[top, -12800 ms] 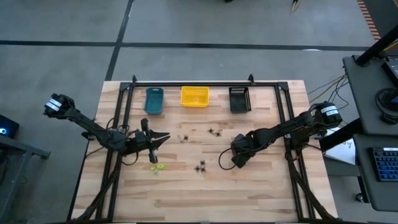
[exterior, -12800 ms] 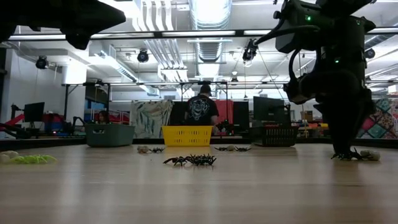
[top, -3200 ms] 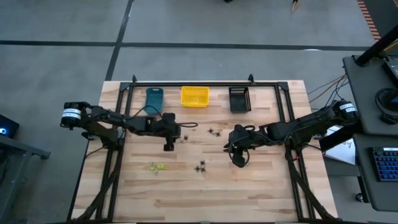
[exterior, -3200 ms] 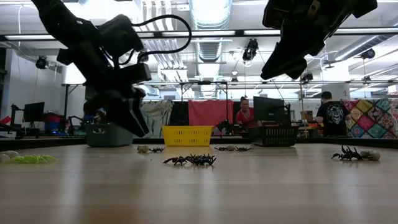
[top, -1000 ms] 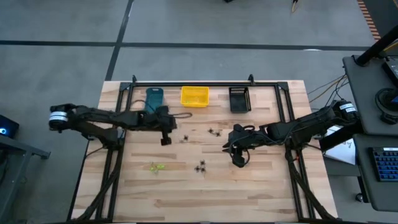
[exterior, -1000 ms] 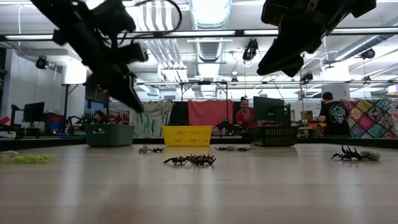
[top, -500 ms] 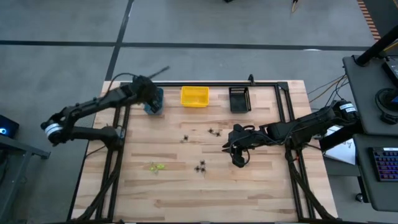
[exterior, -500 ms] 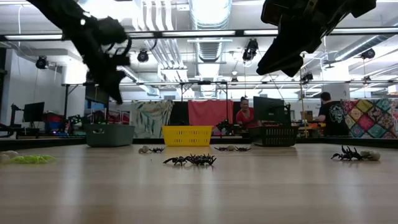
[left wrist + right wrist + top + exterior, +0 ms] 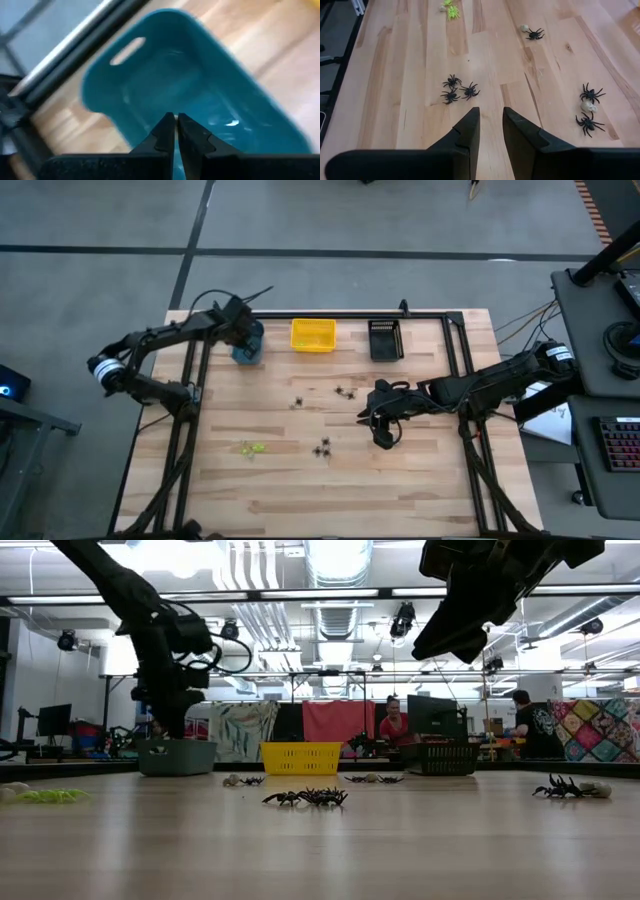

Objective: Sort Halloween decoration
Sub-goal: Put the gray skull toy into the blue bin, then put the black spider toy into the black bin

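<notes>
Risk: left end effector (image 9: 176, 131) hangs over the teal bin (image 9: 247, 343), fingers pressed shut with nothing visible between them, so it may drop nothing. Right end effector (image 9: 491, 129) hovers mid-desk (image 9: 420, 490), fingers parted, empty. Black spiders (image 9: 456, 90) lie on the desk just ahead of it; green one (image 9: 251, 448) well apart.

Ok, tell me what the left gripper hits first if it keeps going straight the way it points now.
Most likely the inside floor of the teal bin. The left gripper, fingers shut, points down into it, and nothing shows between the tips and the bin's bottom, though the gap is hard to judge.
</notes>
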Tool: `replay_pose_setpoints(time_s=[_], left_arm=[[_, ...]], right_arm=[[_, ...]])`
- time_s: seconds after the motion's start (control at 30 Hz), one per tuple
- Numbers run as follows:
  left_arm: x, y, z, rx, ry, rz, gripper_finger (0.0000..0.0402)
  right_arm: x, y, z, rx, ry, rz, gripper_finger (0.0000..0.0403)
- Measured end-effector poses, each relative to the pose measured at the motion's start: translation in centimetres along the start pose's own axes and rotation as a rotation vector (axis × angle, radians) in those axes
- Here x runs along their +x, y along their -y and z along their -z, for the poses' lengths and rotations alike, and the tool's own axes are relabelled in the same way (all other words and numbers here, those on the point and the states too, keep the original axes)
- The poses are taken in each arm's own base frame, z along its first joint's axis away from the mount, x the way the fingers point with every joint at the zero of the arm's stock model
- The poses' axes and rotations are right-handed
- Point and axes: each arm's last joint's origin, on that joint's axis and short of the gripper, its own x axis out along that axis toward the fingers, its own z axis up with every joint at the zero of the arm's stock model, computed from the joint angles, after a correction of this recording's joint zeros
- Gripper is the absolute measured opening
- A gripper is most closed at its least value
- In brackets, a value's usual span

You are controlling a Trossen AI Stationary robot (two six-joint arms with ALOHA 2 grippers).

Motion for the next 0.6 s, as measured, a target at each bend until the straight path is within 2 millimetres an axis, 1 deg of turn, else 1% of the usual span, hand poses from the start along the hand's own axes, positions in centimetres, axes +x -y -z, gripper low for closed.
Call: replay_pose_setpoints(time_s=[0.13, 0.33, 0.43, 0.5, 0.6], left_arm=[[0.4, -0.1, -0.3, 0.008, -0.014, -0.038, 0.0016], [0.0, -0.2, -0.7, 0.01, 0.005, -0.041, 0.0057], [-1.1, -0.1, -0.9, -0.006, 0.038, -0.006, 0.0072], [-2.0, 0.2, -0.8, -0.029, 0.06, 0.046, 0.0077], [-4.0, 1.0, -0.7, -0.057, 0.147, 0.149, 0.0078]], right_arm=[[0.0, 0.0, 0.0, 0.003, 0.0, 0.0, 0.0075], [0.0, 0.0, 0.0, 0.003, 0.0, 0.0, 0.0075], [0.0, 0.0, 0.0, 0.019, 0.0, 0.0, 0.0075], [0.0, 0.0, 0.0, 0.044, 0.0, 0.0, 0.0075], [0.0, 0.0, 0.0, 0.08, 0.0, 0.0, 0.0075]])
